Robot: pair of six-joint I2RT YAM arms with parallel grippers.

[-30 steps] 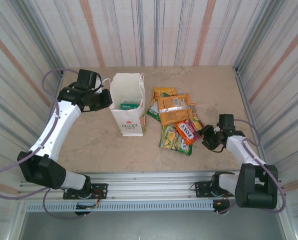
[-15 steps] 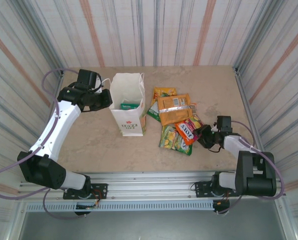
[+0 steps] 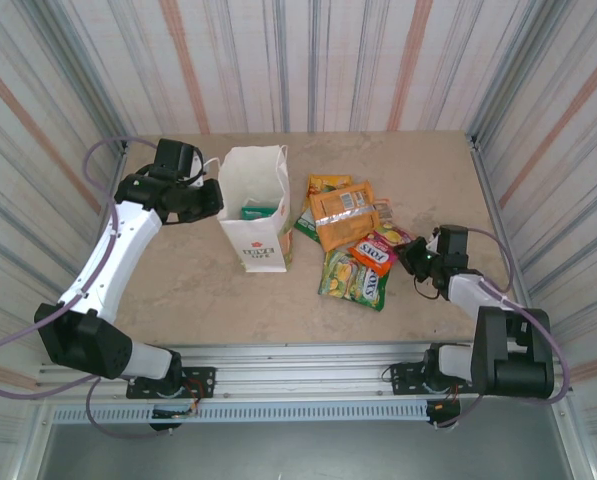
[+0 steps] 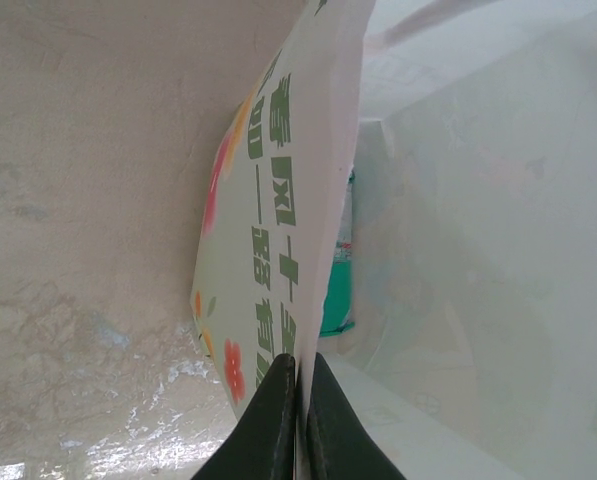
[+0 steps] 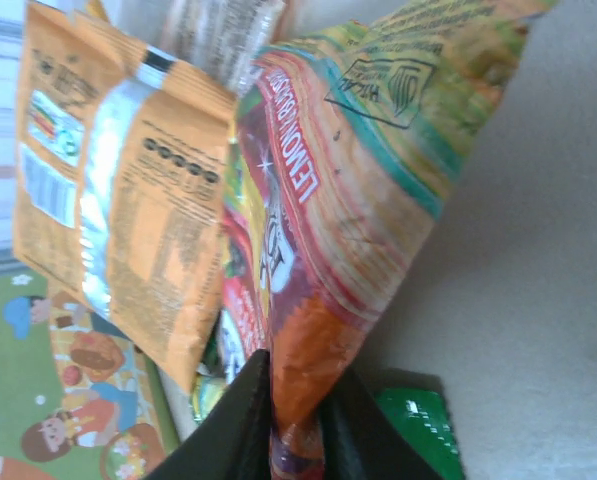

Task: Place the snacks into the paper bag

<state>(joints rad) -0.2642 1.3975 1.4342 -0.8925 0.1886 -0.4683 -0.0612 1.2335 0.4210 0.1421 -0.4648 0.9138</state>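
Loose snacks [image 3: 350, 225] beside paper bag [image 3: 261, 243] (upright)

From high behind the near edge, looking down over the whole table [image 3: 208, 290]. From the left wrist, pressed close against the wall of the paper bag [image 4: 278, 200]. From the right wrist, very close on the red-orange packet [image 5: 308, 250] and orange packet [image 5: 128, 200] right of the table's centre. Shared with the overhead: bag and packets.

The paper bag [image 3: 253, 215] is white with green lettering and red-orange flowers. Right of centre are an orange packet [image 3: 340, 210], a red-orange FOX'S packet [image 3: 375, 253] and a green-yellow packet [image 3: 353, 280].
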